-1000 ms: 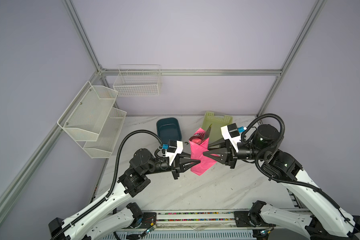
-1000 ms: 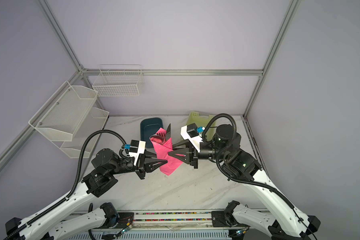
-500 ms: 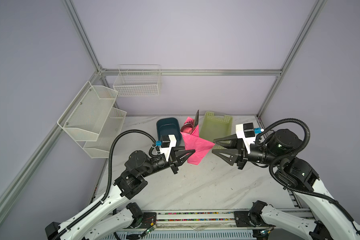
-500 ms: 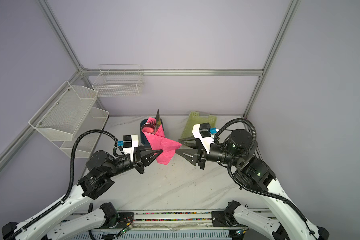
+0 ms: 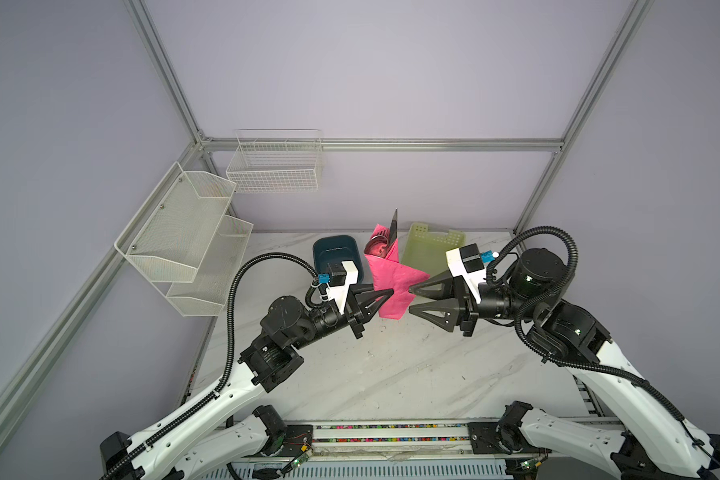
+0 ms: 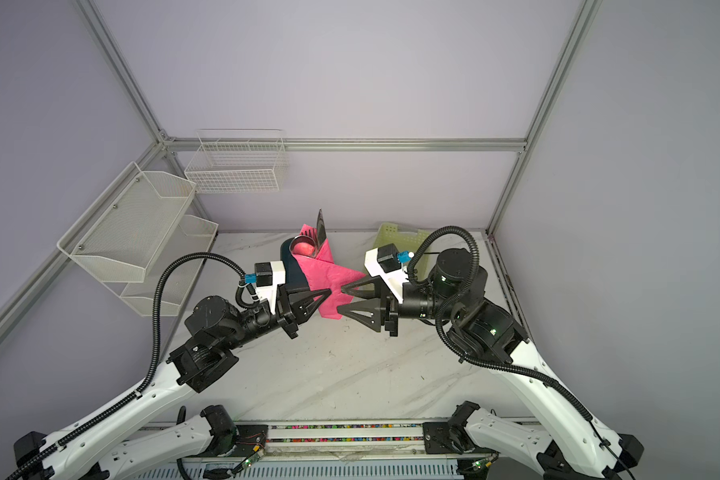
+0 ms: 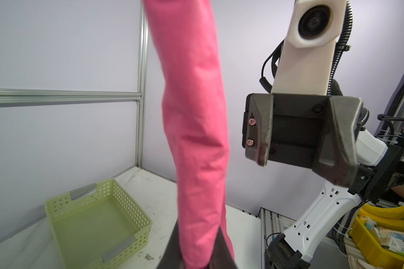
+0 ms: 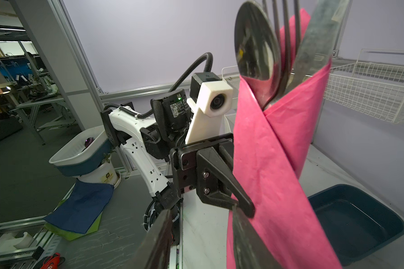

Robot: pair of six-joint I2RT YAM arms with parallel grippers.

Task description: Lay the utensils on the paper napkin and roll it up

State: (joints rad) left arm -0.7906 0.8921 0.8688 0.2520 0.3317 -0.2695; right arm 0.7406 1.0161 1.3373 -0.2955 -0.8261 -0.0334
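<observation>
Three utensils, one spoon (image 8: 254, 46), one fork (image 8: 286, 35) and one knife (image 8: 317, 35), stand heads-up inside one pink napkin (image 5: 391, 282), which is rolled around them and hides their handles. Of two grippers, the left gripper (image 5: 385, 297) pinches the napkin's lower part with narrow fingers and holds it upright in the air, above the far middle of the table (image 5: 391, 374). The right gripper (image 5: 410, 299) faces it with fingers parted and empty, just beside the napkin; the left wrist view shows a gap between them. One teal tub (image 5: 333, 253) and one green basket (image 5: 431, 245) sit at the table's far edge.
</observation>
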